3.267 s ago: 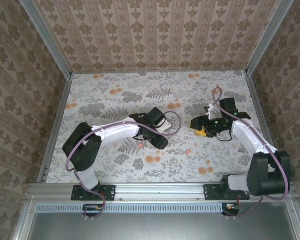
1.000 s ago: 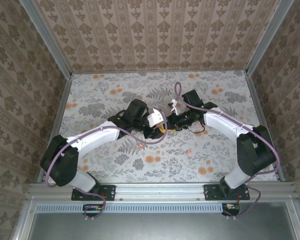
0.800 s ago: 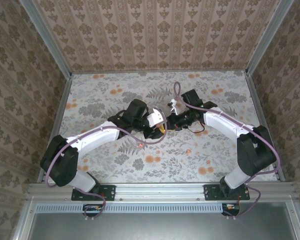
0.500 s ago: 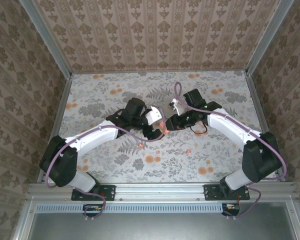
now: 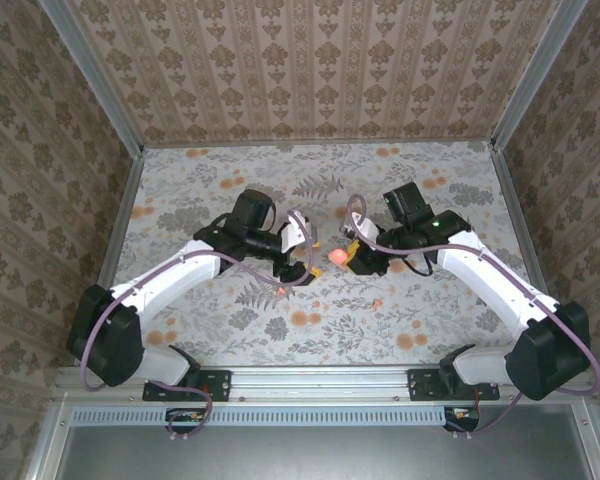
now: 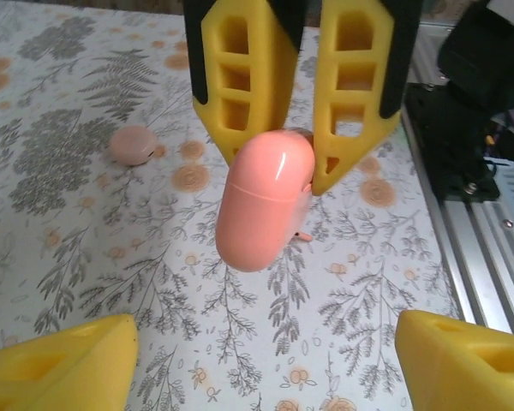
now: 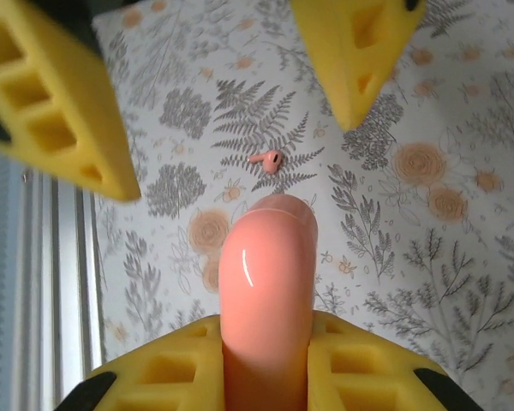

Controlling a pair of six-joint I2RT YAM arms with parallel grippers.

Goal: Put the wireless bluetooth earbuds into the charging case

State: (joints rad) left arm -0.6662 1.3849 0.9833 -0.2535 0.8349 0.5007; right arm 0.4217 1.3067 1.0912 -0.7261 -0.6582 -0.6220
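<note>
Item 1, right gripper [image 7: 270,347]: you have its yellow fingers [image 6: 244,86] closed tight on the charging case [image 6: 264,201], one finger on each flat side.

Item 2, charging case: salmon-pink, rounded, lid shut. About half of it sticks out past the fingertips. It hangs over the middle of the table [image 5: 450,200], between your two grippers.

Item 3, left gripper [image 6: 265,364]: your jaws stand wide apart and hold nothing. The fingertips sit on either side of the case without touching it, facing the right gripper.

Item 4, left earbud [image 5: 283,290]: a coral nub lying loose on the flowered cloth, just on the near side of your left gripper.

Item 5, right earbud [image 5: 377,302]: it lies loose on the cloth nearer the right arm, well apart from the first and closer to the arm bases than the case.
</note>
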